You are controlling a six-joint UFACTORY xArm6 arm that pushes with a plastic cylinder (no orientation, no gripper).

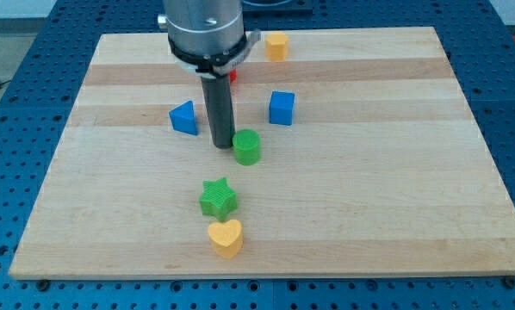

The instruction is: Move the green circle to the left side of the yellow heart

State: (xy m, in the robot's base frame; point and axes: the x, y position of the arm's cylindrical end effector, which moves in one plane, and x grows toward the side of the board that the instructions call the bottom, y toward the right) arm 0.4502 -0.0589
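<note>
The green circle (247, 147) is a short green cylinder near the board's middle. The yellow heart (226, 238) lies near the view's bottom edge of the board, below and slightly left of the circle. A green star (218, 198) sits between them, just above the heart. My tip (222, 145) stands right beside the green circle's left edge, touching or nearly touching it.
A blue triangle-like block (184, 118) lies left of the rod and a blue cube (282, 108) right of it. A yellow block (277, 46) sits at the board's top. A red block (232, 76) is mostly hidden behind the arm. The wooden board (395, 189) rests on a blue perforated table.
</note>
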